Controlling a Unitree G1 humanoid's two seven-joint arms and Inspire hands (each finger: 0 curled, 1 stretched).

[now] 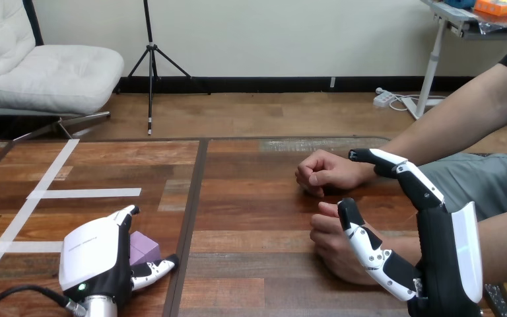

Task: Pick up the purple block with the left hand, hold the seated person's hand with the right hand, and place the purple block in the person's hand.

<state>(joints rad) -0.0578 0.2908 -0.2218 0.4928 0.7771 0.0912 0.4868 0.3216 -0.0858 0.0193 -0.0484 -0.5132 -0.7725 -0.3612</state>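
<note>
step: grasp small purple cube block [144,247], near-left on brown wooden surface [251,198] | left hand [96,254] wide, straddling block, not gripping; should close squarely on opposite faces, then lift straight | right hand [442,257] wide, fingers straight against person's nearer hand [333,241], not holding it

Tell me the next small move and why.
Probably close the left hand on the block before lifting: it sits over the block, which seems to rest on the table. The right hand is open beside the person's near hand.
</note>
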